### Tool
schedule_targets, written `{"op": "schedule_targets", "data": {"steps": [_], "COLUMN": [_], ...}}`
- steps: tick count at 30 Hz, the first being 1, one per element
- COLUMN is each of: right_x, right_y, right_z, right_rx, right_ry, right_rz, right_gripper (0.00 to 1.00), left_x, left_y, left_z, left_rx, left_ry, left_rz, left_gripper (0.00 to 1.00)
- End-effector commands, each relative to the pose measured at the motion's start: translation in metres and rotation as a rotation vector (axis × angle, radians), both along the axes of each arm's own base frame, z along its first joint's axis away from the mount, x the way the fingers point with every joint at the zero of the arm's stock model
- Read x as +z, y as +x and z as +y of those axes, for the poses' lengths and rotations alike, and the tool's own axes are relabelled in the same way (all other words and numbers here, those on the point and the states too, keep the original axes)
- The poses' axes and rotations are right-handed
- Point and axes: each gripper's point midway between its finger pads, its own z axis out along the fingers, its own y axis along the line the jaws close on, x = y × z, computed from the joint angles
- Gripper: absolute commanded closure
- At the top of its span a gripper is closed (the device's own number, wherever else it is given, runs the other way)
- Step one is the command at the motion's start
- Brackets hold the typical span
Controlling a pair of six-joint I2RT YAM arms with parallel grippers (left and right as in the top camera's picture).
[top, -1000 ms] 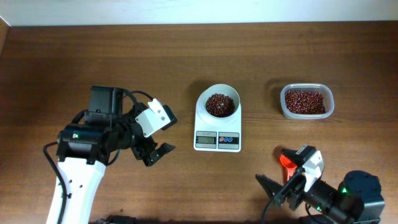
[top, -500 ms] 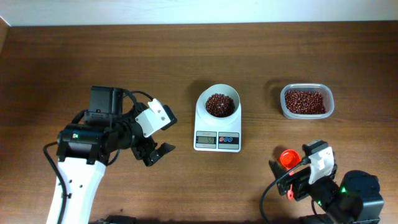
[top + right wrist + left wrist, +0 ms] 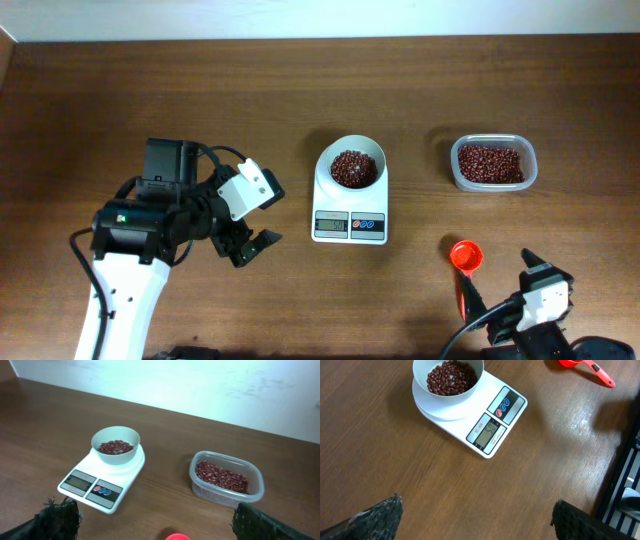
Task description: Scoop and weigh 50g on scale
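The white scale (image 3: 326, 198) stands mid-table, and its round bowl holds a heap of dark red-brown beans (image 3: 352, 168). In the left wrist view the scale (image 3: 470, 415) and beans (image 3: 451, 377) lie ahead of my open left gripper (image 3: 477, 515), which holds nothing. From overhead, the left gripper (image 3: 262, 222) hovers left of the scale. My right gripper (image 3: 501, 278) is open and empty at the front right. The right wrist view shows the scale (image 3: 107, 477) and beans (image 3: 115, 446) beyond the right gripper (image 3: 155, 522).
A clear tub (image 3: 493, 180) of more beans sits at the right. An orange scoop (image 3: 465, 255) lies on the table in front of it, just ahead of my right gripper, and shows as a scoop (image 3: 176, 536) at the frame's bottom edge. The scoop (image 3: 582, 365) also shows in the left wrist view.
My right arm has drawn back toward the front right corner, away from the orange scoop, which stays lying where it was. The left arm has not moved.
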Motion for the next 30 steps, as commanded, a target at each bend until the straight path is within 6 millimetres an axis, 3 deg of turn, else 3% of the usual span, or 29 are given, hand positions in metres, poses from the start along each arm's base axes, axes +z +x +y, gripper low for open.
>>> {"op": "schedule_targets", "data": {"steps": [1,22,30], "right_x": [0.007,-0.006,0.001], "right_y": [-0.006,-0.006,0.017], "right_z": [-0.009,-0.024,-0.028], "right_rx": [-0.042,-0.126,-0.172], "right_ry": [-0.02,-0.059,-0.016], "right_rz": [-0.04,0.009,-0.073], "right_gripper": [0.01,0.01,0.01], "left_x": [0.007,0.007,0.007], "left_y": [0.003,0.003,0.003], "left_z": [0.001,0.001,0.0], "left_rx": [0.008,0.008,0.008], "left_ry": [-0.007,-0.007,-0.007], "left_rz": [-0.017,-0.017,-0.017], "left_gripper": [0.01,0.01,0.01]}}
